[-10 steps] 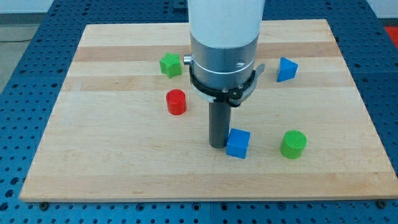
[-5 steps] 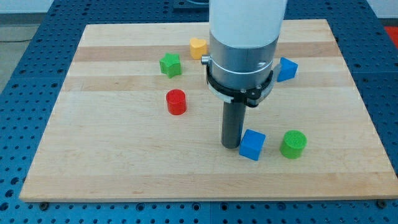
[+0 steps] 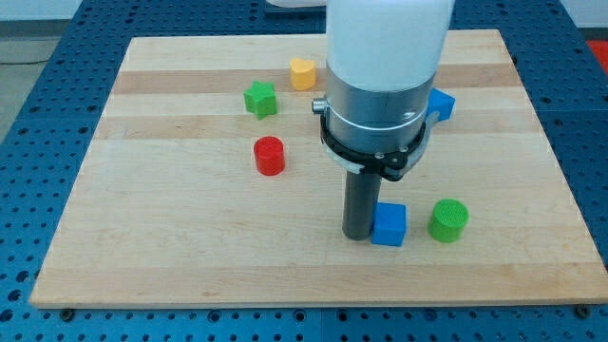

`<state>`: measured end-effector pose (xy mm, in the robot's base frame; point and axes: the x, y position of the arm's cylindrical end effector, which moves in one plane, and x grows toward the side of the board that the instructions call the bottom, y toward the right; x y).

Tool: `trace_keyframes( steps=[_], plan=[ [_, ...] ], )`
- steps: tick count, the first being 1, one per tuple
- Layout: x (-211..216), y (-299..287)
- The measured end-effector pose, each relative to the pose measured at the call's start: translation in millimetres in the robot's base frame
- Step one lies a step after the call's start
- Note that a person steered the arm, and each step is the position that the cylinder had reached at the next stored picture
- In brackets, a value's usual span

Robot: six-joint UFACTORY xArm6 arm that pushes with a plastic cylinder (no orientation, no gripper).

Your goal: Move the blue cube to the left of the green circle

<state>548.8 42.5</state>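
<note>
The blue cube (image 3: 389, 225) lies on the wooden board (image 3: 171, 237) near the view's bottom, right of centre. The green circle, a short green cylinder (image 3: 447, 220), stands just to the cube's right with a small gap between them. My tip (image 3: 357, 233) touches the cube's left side. The arm's white and grey body rises above it and hides part of the board behind.
A red cylinder (image 3: 269, 156) stands left of centre. A green star-like block (image 3: 259, 99) and a yellow heart-like block (image 3: 302, 72) lie toward the view's top. A second blue block (image 3: 441, 104) is partly hidden behind the arm at the right.
My tip has moved to the view's right and slightly down, pushing the blue cube rightward. The cube now sits closer to the green cylinder and has turned squarer to the view.
</note>
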Motion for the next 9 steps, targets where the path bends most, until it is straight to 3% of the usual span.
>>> trace_keyframes(
  steps=[7, 9],
  plan=[
    [16.8, 5.0],
    [-10.9, -64.8]
  ],
)
